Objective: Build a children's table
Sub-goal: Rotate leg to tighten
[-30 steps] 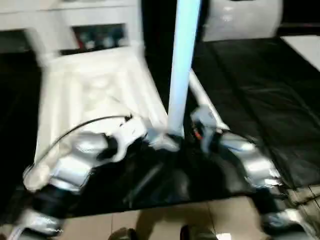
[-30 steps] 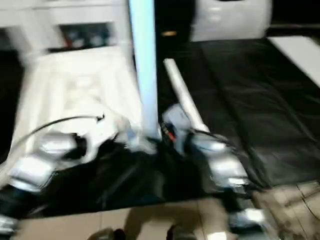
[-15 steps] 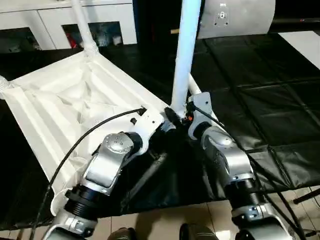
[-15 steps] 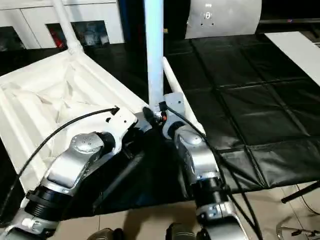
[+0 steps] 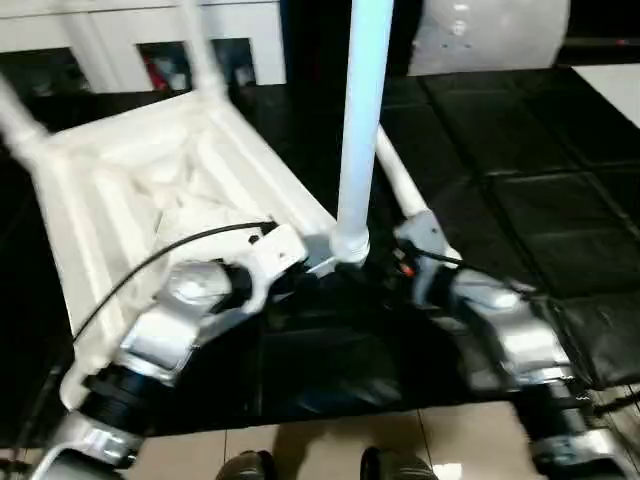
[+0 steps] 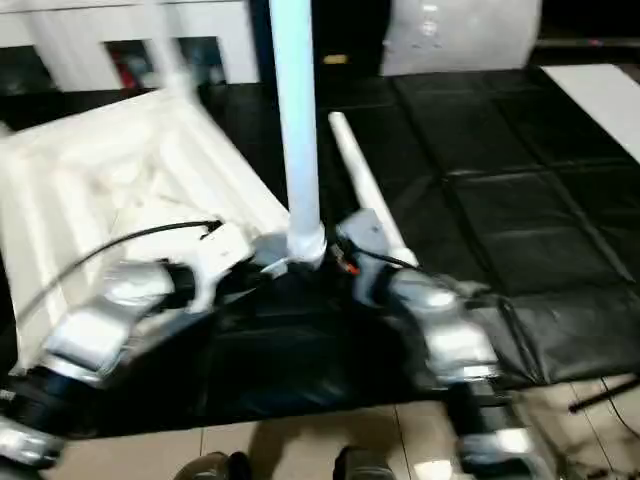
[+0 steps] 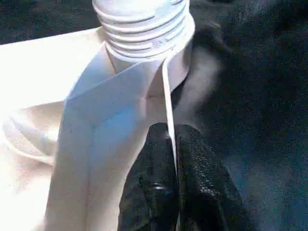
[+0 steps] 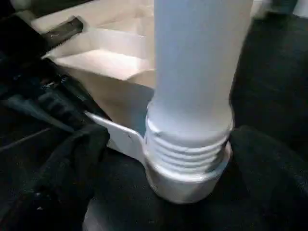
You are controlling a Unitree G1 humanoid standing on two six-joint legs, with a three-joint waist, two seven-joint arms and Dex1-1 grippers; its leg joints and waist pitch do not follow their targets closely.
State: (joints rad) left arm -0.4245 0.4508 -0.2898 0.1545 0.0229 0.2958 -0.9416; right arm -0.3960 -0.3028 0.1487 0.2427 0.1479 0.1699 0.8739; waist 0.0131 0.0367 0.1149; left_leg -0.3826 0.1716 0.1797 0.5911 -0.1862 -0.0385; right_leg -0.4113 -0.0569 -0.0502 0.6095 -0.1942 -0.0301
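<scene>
The children's table top (image 5: 150, 190) lies upside down on the black work surface, ribbed underside up. One white leg (image 5: 360, 120) stands upright in the near corner socket (image 5: 349, 246); its threaded end (image 8: 187, 154) sits in the socket. Two more legs (image 5: 205, 50) rise from the far corners. Another leg (image 5: 400, 185) lies flat on the black cover beside the top. My left gripper (image 7: 171, 144) is shut on a thin white rib of the top just below the socket. My right gripper (image 8: 187, 192) is open, with its fingers (image 8: 72, 163) spread on either side of the upright leg's base.
White cabinets (image 5: 250, 30) and a rounded white shape (image 5: 490, 30) stand behind the black surface (image 5: 520, 180). A white panel (image 5: 610, 85) lies at the far right. Tiled floor (image 5: 330, 445) shows past the surface's near edge.
The camera has shifted. My right gripper has opened off the upright leg's base and drawn slightly back. My left gripper keeps its pinch on the rib.
</scene>
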